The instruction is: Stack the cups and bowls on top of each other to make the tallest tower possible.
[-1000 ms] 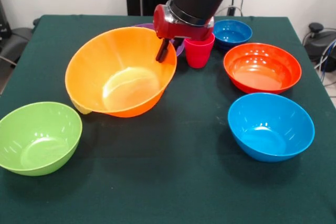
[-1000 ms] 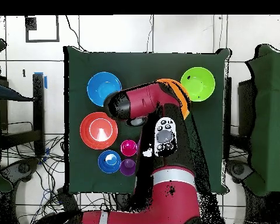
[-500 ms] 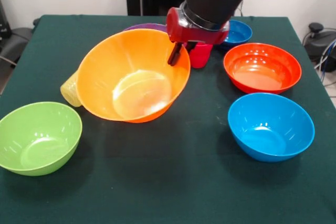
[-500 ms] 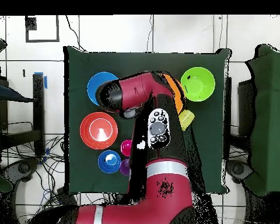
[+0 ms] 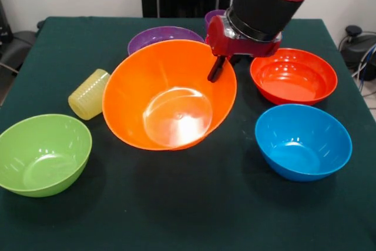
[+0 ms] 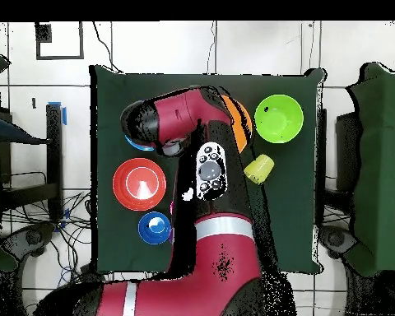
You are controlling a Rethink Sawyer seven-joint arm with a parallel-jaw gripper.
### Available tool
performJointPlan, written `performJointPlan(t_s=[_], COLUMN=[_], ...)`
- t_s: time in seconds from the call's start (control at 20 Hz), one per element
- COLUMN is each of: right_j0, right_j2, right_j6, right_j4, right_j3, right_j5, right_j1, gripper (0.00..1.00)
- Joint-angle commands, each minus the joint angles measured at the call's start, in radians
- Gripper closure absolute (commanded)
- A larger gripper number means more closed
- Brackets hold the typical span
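Note:
The largest orange-yellow bowl (image 5: pixel 167 101) sits mid-table, tilted toward the camera; only a sliver of it shows in the overhead view (image 6: pixel 237 121). My gripper (image 5: pixel 217 73) is shut on its far right rim, with one dark finger inside the bowl. The purple bowl (image 5: pixel 160 37) stands behind it. The ribbed pale yellow cup (image 5: pixel 89 94) lies on its side to its left, and shows from above too (image 6: pixel 259 169). The purple cup (image 5: pixel 211 17) peeks out behind the arm. The red-pink and orange-yellow cups are hidden.
The lime green bowl (image 5: pixel 44 154) stands front left, the red-orange bowl (image 5: pixel 292 74) right, the light blue bowl (image 5: pixel 302 141) front right. The small dark blue bowl (image 6: pixel 154 227) shows only from above. The arm covers much of the table in the overhead view.
My gripper has moved to the right in the front view, carrying the orange-yellow bowl's rim. This uncovered the pale yellow cup and the purple bowl. The red-pink cup is now hidden behind the arm.

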Motion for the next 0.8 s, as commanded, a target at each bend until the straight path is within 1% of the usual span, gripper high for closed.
performJointPlan(t_s=[0.05, 0.15, 0.35, 0.5, 0.65, 0.7, 0.8], right_j0=[0.029, 0.035, 0.043, 0.039, 0.053, 0.054, 0.062], right_j2=[0.11, 0.109, 0.093, 0.083, 0.048, 0.039, 0.007], right_j6=[-0.128, -0.119, -0.102, -0.091, -0.085, -0.086, -0.058], right_j4=[-0.003, -0.007, -0.02, -0.034, -0.071, -0.082, -0.115], right_j3=[-0.126, -0.133, -0.106, -0.066, -0.033, -0.013, 0.055], right_j5=[0.091, 0.086, 0.039, -0.03, -0.044, -0.059, -0.128], right_j1=[0.084, 0.091, 0.086, 0.081, 0.082, 0.074, 0.062], gripper=[1.0, 1.0, 1.0, 1.0, 1.0, 1.0, 1.0])
